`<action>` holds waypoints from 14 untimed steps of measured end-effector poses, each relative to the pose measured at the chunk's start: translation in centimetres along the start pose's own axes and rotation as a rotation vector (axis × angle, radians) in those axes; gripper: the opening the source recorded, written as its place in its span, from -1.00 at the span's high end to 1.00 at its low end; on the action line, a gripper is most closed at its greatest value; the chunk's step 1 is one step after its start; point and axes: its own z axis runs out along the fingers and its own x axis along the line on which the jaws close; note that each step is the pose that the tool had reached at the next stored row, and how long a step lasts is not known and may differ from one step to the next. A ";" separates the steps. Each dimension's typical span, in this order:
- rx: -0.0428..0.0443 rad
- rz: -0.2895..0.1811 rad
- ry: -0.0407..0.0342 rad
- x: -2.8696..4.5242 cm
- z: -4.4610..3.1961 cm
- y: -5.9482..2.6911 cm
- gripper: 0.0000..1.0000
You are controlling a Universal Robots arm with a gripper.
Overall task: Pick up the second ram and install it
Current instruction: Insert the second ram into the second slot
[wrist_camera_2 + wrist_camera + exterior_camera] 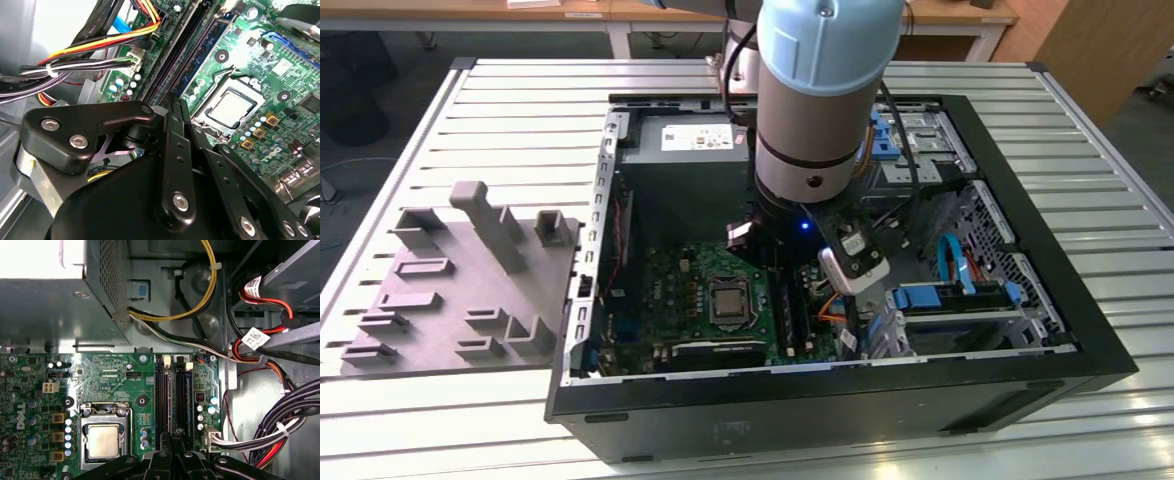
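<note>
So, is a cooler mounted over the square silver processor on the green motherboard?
No, in the first wrist view the square silver processor sits bare and uncovered on the green motherboard.

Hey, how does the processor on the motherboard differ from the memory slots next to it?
The processor is a square, silvery metal plate; the memory slots are long, narrow dark rails. The processor is one piece in a metal frame; the memory slots run side by side. The gripper is over the memory slots, not the processor. Both lie flat on the green motherboard.
</note>
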 end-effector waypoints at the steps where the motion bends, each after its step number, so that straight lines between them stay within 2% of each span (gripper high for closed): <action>1: -0.0002 0.000 -0.0001 0.00 0.01 0.01 0.76; 6: 0.0003 0.000 0.0000 0.00 0.01 0.10 0.76; 10: 0.0067 0.001 -0.0001 0.00 0.05 0.10 0.76; 14: 0.0083 0.001 -0.0004 0.01 0.11 0.11 0.76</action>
